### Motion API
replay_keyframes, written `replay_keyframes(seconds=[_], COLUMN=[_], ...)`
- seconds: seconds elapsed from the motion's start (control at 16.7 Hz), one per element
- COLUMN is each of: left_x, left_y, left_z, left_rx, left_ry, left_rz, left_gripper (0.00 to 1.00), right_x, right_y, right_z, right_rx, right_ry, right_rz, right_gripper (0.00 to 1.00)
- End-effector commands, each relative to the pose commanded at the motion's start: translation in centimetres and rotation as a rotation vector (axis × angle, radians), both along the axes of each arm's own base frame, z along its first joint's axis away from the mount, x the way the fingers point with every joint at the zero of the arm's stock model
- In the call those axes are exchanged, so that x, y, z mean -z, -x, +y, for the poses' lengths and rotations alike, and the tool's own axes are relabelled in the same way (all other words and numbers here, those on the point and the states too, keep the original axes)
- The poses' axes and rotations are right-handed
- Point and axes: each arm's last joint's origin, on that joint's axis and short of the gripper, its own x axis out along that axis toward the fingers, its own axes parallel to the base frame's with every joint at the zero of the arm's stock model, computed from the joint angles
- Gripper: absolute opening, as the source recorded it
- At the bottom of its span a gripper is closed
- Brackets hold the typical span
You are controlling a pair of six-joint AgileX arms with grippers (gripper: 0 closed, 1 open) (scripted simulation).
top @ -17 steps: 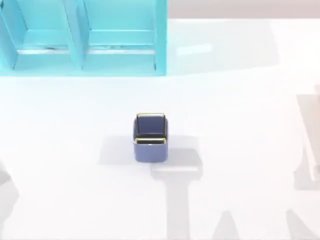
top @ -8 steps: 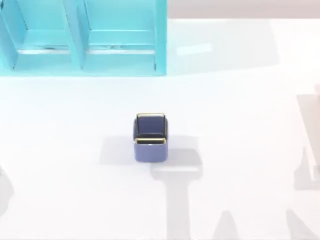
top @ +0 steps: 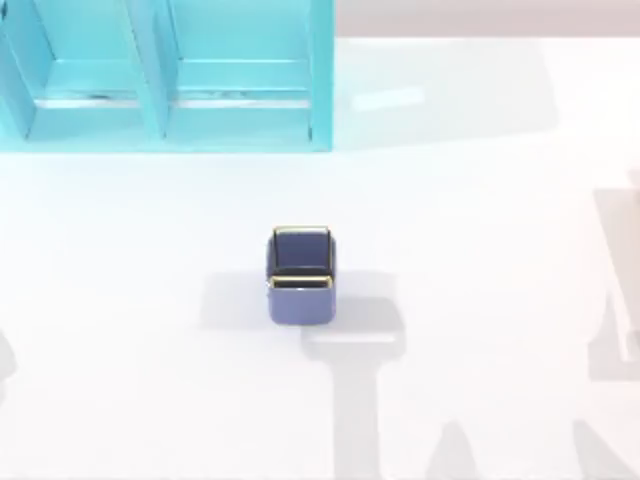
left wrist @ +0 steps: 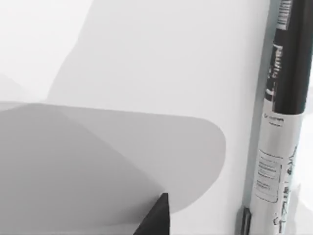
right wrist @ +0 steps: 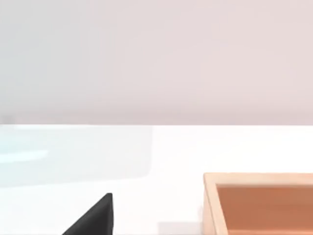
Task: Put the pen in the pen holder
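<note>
Though lying flat on the white table (left wrist: 146,58) and not yet gripped, pen (left wrist: 281,127) beside left gripper's fingertip (left wrist: 157,218), probably for a pickup; finger spread impossible to tell. Pen holder (top: 301,275) upright mid-table, mouth upward for insertion. Right arm parked near an orange box (right wrist: 259,203).

We count one small periwinkle-blue square cup with a gold rim (top: 300,275), one large turquoise shelf unit (top: 165,75), one black-and-white cylindrical pen (left wrist: 283,117), and one shallow orange-tan open box (right wrist: 259,203) on one white table (top: 480,250).
</note>
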Motion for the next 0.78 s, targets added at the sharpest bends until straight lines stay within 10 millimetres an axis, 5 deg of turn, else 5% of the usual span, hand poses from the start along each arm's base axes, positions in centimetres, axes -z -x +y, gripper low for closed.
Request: replay_keyframes(seconds=[0.36,0.78], left_x=[1.1,1.1], left_y=[-0.61,-0.61], left_z=[-0.63,-0.63], left_rx=[0.002,0.002], left_ry=[0.004,0.004], left_rz=[0.006,0.006], left_gripper=[1.0,0.47], right_x=[0.0,0.0], right_y=[0.0,0.0], right_z=[0.0,0.0], right_rx=[0.0,0.0], right_ry=[0.0,0.0], right_rz=[0.0,0.0], right_gripper=[1.0,1.0])
